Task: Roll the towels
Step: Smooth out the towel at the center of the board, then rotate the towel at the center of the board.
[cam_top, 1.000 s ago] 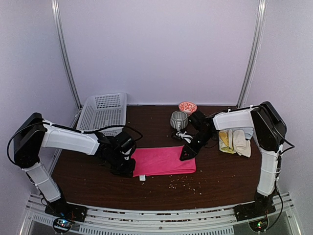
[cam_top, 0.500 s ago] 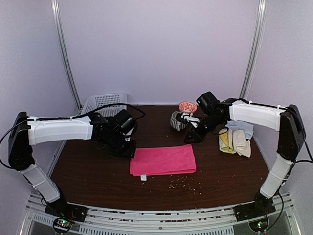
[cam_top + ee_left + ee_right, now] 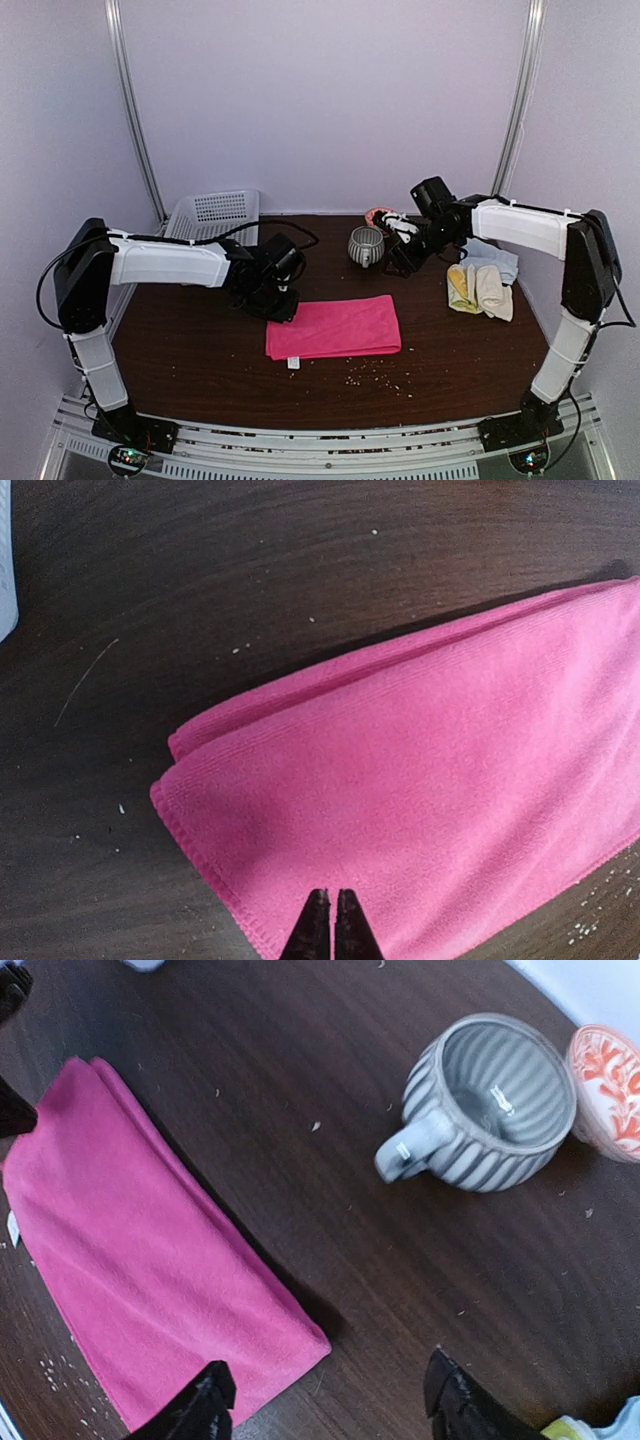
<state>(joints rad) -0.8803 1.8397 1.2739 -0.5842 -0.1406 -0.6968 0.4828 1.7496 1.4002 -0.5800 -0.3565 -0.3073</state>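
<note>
Comparing against one second ago: both tools then sat at opposite ends of the pink towel (image 3: 333,328); now both are off it.

The left tool (image 3: 284,304) has lifted, swung out and come back. It hovers at the towel's far-left corner, clenched, and its wrist view shows the fingertips (image 3: 319,932) pressed together with no cloth between them. The right tool (image 3: 402,258) has drawn back toward the mug (image 3: 365,245) and stands released, its fingers (image 3: 206,1412) wide apart with nothing between them.

Pink towel: same place, same shape. It lies flat at the centre of the surface (image 3: 200,350), folded into a long strip, with no turn started at either end.

Right side: the yellow towel (image 3: 459,288) and cream towel (image 3: 491,291) lie side by side as compact bundles, apparently rolled. A pale blue towel (image 3: 497,263) lies just behind them.

Judgement: the flattening looks finished, and the release marks the change-over to rolling. The pink towel counts as not yet rolled. The left tool is nearest a short end, so the roll would likely begin there. Clenched as it is, it would have to open or press down to catch the edge.
</note>
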